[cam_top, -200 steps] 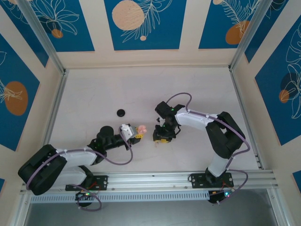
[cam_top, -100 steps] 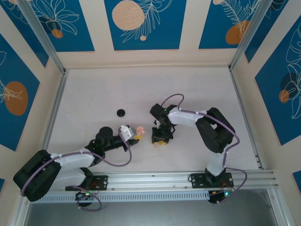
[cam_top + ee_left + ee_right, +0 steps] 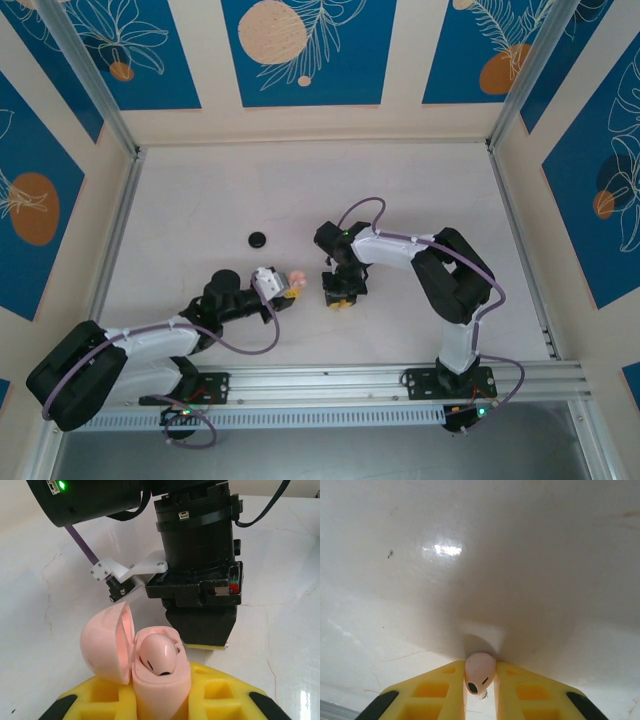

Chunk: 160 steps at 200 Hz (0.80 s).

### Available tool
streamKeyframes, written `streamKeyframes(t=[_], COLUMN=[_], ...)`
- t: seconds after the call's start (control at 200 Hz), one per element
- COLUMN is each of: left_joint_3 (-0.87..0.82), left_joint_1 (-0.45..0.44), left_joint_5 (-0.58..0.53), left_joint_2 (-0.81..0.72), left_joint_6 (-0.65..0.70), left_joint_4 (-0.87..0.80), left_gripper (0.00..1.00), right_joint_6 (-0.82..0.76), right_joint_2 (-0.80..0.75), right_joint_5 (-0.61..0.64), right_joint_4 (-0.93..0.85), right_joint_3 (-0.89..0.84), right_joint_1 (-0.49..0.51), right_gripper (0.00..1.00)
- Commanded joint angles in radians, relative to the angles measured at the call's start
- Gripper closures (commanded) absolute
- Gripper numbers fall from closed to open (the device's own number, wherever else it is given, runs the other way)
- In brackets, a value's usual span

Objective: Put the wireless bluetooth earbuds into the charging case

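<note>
My left gripper (image 3: 161, 696) is shut on the pink charging case (image 3: 162, 685), holding it upright between its yellow fingers (image 3: 225, 695). The lid (image 3: 105, 645) is swung open to the left, and one pale pink earbud (image 3: 157, 652) sits in the case. In the top view the case (image 3: 297, 276) is just left of my right gripper (image 3: 340, 298). My right gripper (image 3: 480, 680) points down at the table, shut on a second pale pink earbud (image 3: 480, 671), which rests against the white surface. In the left wrist view the right gripper (image 3: 202, 630) stands just behind the case.
A small black round disc (image 3: 258, 239) lies on the white table (image 3: 430, 190) behind and left of the left gripper. Aluminium rails (image 3: 120, 215) and patterned walls enclose the table on three sides.
The right gripper has closed on the pink earbud, and its arm has shifted slightly left toward the case. The left gripper has kept its hold on the open case.
</note>
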Motion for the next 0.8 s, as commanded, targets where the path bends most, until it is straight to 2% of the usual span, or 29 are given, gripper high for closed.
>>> streamKeyframes(t=[0.0, 0.28, 0.585, 0.795], left_joint_3=[0.008, 0.02, 0.042, 0.066], left_joint_1=[-0.01, -0.011, -0.025, -0.039], left_joint_5=[0.0, 0.025, 0.057, 0.063], left_joint_2=[0.009, 0.115, 0.29, 0.379], left_joint_6=[0.027, -0.003, -0.084, -0.129], left_joint_4=[-0.007, 0.097, 0.323, 0.439], left_gripper=[0.87, 0.87, 0.88, 0.88], right_joint_6=[0.005, 0.023, 0.008, -0.029], right_joint_2=[-0.032, -0.204, -0.459, -0.559], right_joint_5=[0.023, 0.034, 0.038, 0.001], right_joint_4=[0.056, 0.234, 0.539, 0.749], right_joint_3=[-0.021, -0.153, -0.335, -0.42], right_joint_1=[0.01, -0.016, -0.052, -0.065], right_gripper=[0.82, 0.84, 0.84, 0.84])
